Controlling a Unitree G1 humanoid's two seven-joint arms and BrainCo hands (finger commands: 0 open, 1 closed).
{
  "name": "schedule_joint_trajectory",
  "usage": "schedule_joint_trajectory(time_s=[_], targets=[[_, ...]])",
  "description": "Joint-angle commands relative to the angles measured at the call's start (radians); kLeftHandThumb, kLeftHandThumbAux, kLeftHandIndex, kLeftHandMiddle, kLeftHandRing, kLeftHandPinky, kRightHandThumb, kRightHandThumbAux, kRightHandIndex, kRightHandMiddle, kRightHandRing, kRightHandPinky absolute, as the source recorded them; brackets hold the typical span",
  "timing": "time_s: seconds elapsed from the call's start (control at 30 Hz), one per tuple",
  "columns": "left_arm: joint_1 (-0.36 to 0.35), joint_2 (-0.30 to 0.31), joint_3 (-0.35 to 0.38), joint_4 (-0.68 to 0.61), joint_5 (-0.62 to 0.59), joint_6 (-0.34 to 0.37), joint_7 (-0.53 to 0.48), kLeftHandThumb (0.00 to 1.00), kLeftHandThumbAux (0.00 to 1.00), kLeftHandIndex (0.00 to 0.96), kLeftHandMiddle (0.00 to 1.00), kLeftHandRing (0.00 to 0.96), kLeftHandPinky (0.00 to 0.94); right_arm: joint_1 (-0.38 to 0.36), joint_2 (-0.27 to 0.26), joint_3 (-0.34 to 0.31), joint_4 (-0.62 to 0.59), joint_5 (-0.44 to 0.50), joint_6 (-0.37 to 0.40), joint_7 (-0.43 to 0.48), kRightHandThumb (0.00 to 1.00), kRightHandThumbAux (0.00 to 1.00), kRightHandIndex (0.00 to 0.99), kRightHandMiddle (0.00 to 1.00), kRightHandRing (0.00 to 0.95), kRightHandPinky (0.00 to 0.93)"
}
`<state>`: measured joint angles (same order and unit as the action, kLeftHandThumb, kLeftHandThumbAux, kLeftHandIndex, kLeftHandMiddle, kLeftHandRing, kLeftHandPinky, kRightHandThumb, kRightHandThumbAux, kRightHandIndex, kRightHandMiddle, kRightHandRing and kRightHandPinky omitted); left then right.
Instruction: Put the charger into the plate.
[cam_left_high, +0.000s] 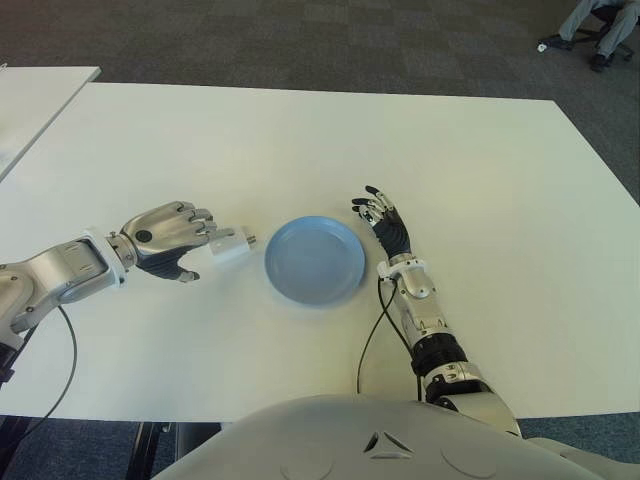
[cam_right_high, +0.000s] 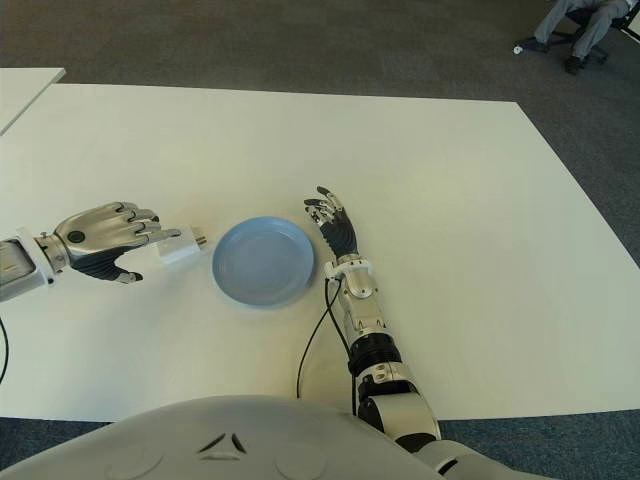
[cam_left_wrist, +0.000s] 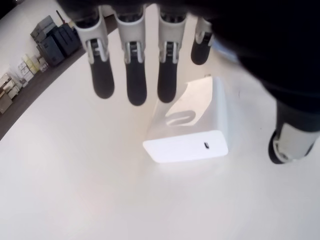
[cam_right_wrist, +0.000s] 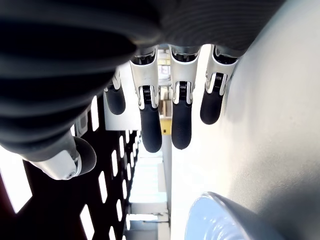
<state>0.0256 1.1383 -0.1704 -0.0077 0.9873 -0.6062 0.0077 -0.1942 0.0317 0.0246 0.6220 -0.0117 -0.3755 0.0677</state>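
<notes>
A white charger (cam_left_high: 232, 245) lies on the white table (cam_left_high: 300, 140), just left of the round blue plate (cam_left_high: 315, 260); its prongs point toward the plate. My left hand (cam_left_high: 185, 240) arches over the charger's left end. In the left wrist view the fingers (cam_left_wrist: 135, 90) hang just above the charger (cam_left_wrist: 192, 127) and the thumb (cam_left_wrist: 290, 142) stands off to one side, so the hand is open around it, not gripping. My right hand (cam_left_high: 385, 218) shows right of the plate, fingers relaxed and holding nothing.
A black cable (cam_left_high: 372, 330) runs along my right forearm near the table's front edge. A second white table (cam_left_high: 40, 90) stands at the far left. A seated person's legs (cam_left_high: 600, 25) show at the far right on the carpet.
</notes>
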Motion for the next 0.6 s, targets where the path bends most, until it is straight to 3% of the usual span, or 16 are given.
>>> schedule_joint_trajectory(time_s=[0.03,0.6], targets=[[0.015,-0.014,0.013,0.026,-0.038,-0.027,0.028,0.0,0.532,0.096,0.192,0.178,0.169,0.011,0.01,-0.003,0.028,0.006,0.028,-0.003,0.0,0.519,0.13,0.333,0.297,0.225],[0.04,-0.016,0.041,0.031,-0.046,-0.055,0.061,0.0,0.582,0.097,0.158,0.149,0.155,0.006,0.019,-0.005,0.039,0.002,0.026,-0.002,0.0,0.498,0.123,0.328,0.292,0.219]])
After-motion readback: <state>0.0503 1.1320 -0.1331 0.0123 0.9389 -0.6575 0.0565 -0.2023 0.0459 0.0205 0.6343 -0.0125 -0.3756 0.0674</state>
